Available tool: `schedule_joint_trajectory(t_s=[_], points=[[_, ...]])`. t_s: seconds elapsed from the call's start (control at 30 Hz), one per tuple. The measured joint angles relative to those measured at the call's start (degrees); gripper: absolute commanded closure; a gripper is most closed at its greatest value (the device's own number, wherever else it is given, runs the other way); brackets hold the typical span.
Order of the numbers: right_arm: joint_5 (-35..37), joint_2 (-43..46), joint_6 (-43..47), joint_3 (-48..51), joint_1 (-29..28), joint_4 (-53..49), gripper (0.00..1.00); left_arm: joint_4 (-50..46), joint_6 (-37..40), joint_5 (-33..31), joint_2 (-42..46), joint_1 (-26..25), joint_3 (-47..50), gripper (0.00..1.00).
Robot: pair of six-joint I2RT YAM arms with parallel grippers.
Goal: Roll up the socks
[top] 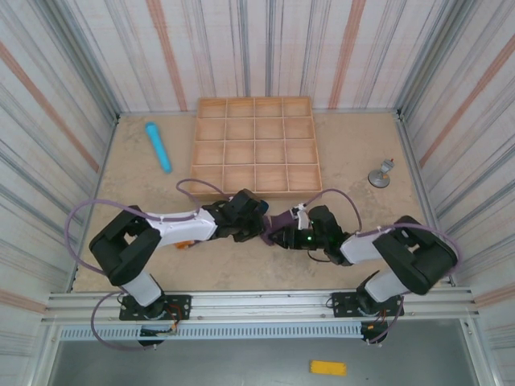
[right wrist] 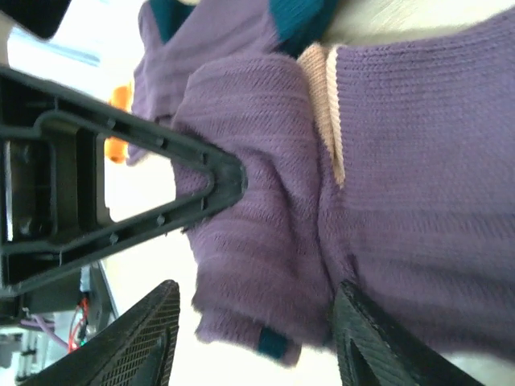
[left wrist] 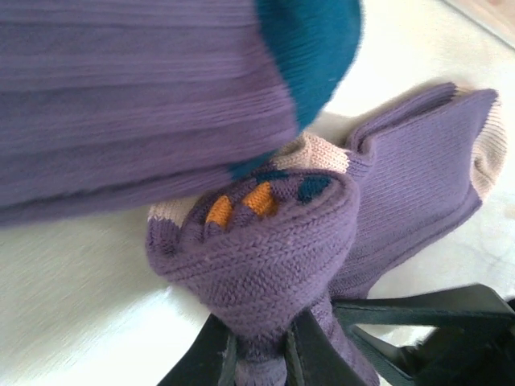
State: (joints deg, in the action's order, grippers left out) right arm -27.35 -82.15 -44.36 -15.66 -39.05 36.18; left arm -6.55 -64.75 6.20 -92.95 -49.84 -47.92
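Socks (top: pixel 278 224) lie bunched on the table (top: pixel 121 181) just in front of the wooden tray (top: pixel 256 192), between both arms. Left gripper (left wrist: pixel 259 354) is clamped on a rolled purple fold. Right gripper (right wrist: pixel 256 305) has its jaws apart, straddling the fabric.

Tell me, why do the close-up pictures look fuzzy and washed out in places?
Left wrist view: the socks are crisp at the rolled bundle but smeared at the top, close to the lens; the table glares almost white. Right wrist view: knit sharper near the middle than on the right, upper left corner blown out. Top external view: even light, sharp throughout, hardly any shadow.
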Motion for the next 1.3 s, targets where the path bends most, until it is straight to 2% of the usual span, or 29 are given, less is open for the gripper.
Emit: schedule_joint_trajectory(t_s=[0.27, 0.47, 0.77, 1.0, 1.3], points=[[12.6, 15.6, 8.3, -5.8, -6.5, -26.9, 0.29, -13.5, -7.1, -1.9, 1.8, -0.8, -3.3, 1.0], [22.7, 19.5, 16.3, -7.7, -14.9, -32.6, 0.29, -20.2, -11.4, -2.9, 0.2, -3.7, -7.3, 1.0], [38.4, 19.6, 29.1, -2.0, -29.0, -26.9, 0.29, -23.5, -13.6, -2.8, -2.9, -4.7, -11.2, 1.0], [43.1, 16.9, 35.0, -0.2, -31.6, -18.5, 0.32, -24.3, -13.6, -2.4, -4.3, -4.9, -12.9, 1.0], [46.8, 6.9, 38.5, -0.2, -31.9, -9.2, 0.35, -25.0, -13.6, -1.7, -5.0, -5.0, -13.7, 1.0]])
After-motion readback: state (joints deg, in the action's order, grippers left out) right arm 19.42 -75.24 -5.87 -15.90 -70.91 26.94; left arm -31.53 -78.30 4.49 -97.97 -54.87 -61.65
